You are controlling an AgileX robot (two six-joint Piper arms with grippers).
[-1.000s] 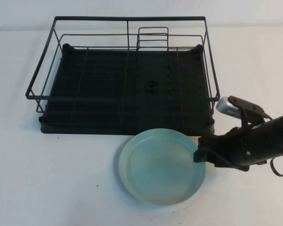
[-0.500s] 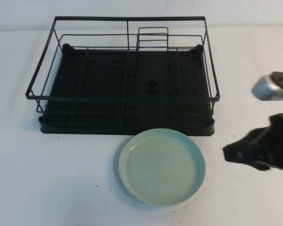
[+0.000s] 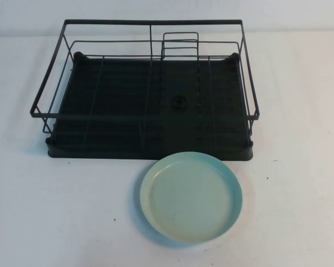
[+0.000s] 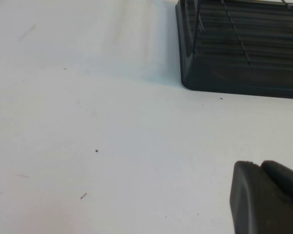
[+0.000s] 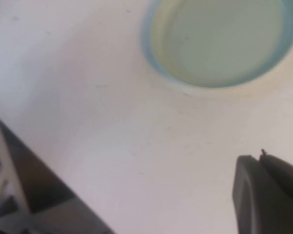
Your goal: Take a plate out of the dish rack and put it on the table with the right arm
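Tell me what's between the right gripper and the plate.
Only bare table, as the right wrist view shows: the right gripper, shut, hangs apart from the plate.

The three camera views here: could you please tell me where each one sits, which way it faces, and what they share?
High view: raised on the robot's side, angled down at the black wire dish rack and the pale teal plate lying on the white table in front of it; almost none of the robot shows.
Left wrist view: low over bare table, facing a corner of the rack's drip tray; the left gripper shows at the edge.
Right wrist view: above the table, looking at the plate; the right gripper, shut, holds nothing.
Shared: high and right wrist both show the plate.
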